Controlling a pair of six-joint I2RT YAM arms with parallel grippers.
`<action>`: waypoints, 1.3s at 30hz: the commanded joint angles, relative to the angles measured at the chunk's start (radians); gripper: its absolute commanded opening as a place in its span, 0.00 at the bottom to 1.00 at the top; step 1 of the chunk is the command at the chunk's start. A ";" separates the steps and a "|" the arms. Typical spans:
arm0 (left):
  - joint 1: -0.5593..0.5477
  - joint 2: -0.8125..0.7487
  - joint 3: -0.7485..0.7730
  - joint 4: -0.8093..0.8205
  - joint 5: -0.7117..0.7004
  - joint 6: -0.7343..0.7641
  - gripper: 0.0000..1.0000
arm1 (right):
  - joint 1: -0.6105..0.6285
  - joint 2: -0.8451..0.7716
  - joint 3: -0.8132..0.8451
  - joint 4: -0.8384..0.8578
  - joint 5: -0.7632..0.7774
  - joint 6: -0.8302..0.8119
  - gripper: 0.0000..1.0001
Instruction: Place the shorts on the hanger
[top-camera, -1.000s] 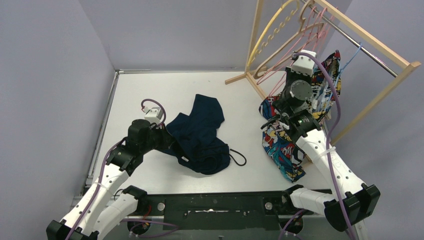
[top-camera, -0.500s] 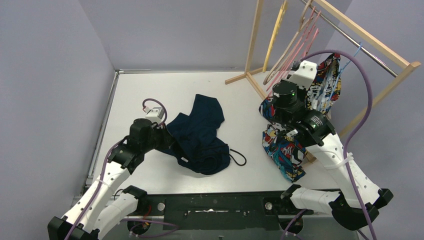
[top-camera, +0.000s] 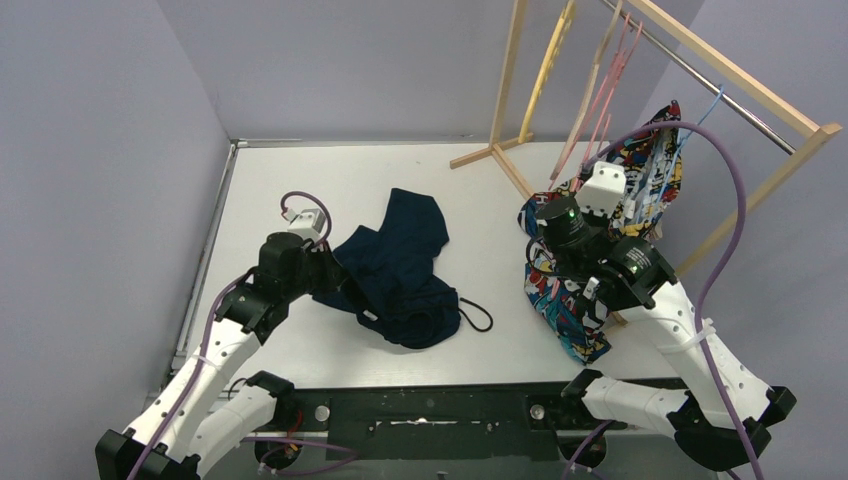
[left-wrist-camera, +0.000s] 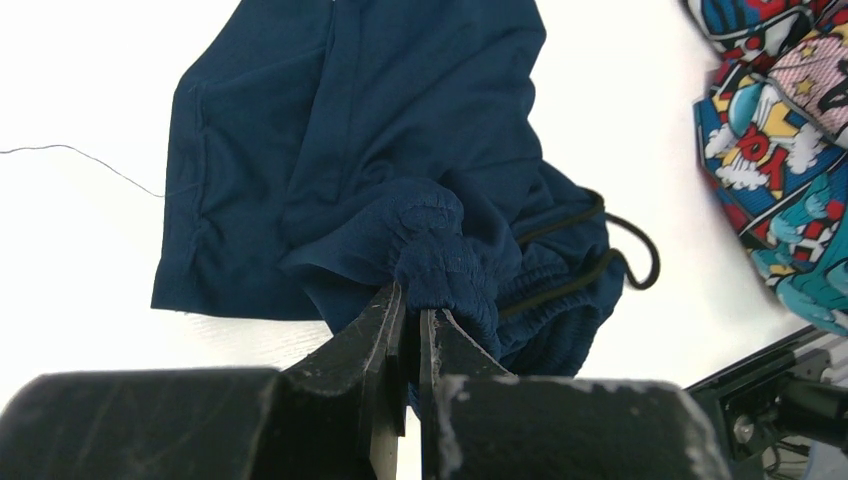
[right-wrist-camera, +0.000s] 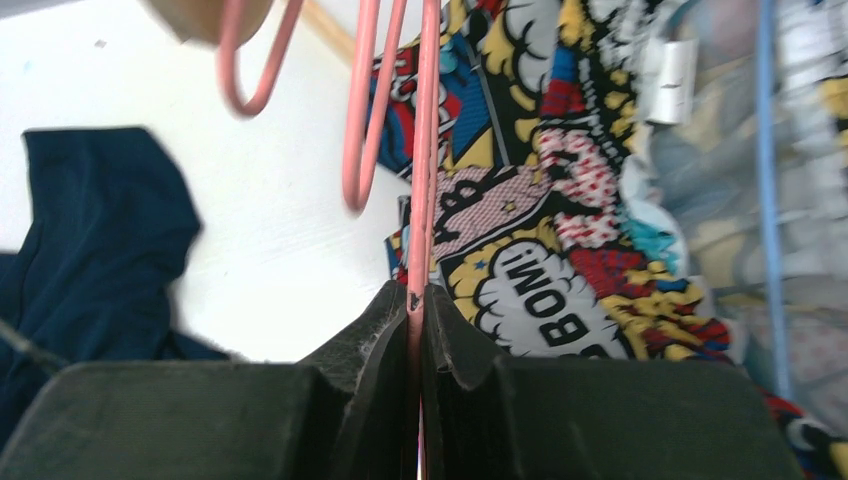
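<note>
The navy shorts (top-camera: 400, 265) lie crumpled on the white table, black drawstring (top-camera: 478, 318) trailing to the right. My left gripper (top-camera: 335, 280) is shut on the gathered waistband of the shorts (left-wrist-camera: 440, 270) at their left side. My right gripper (top-camera: 588, 205) is shut on a thin pink hanger (right-wrist-camera: 428, 150) below the wooden rack; its bar runs up between the jaws. In the top view the pink hanger (top-camera: 598, 105) slants up toward the rail. The shorts also show at the left of the right wrist view (right-wrist-camera: 90, 240).
A wooden clothes rack (top-camera: 745, 80) stands at the back right with a yellow hanger (top-camera: 548, 65) and other pink hangers (right-wrist-camera: 365, 110). A comic-print garment (top-camera: 570, 300) drapes from the rack to the table beside my right arm. Walls close in the left and back.
My right arm has drawn back toward me and lower from the rack with the pink hanger in its jaws; the hangers have swung. My left gripper stays shut on the shorts, barely shifted.
</note>
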 joint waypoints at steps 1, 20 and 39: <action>0.006 0.006 0.094 0.026 -0.019 -0.037 0.00 | 0.041 -0.036 -0.008 0.029 -0.097 -0.004 0.00; 0.006 0.112 0.223 -0.055 -0.056 -0.076 0.00 | 0.106 -0.145 -0.120 0.245 -0.844 -0.260 0.00; 0.006 0.146 0.246 -0.068 -0.031 -0.078 0.00 | 0.147 -0.207 -0.264 0.499 -1.207 -0.172 0.00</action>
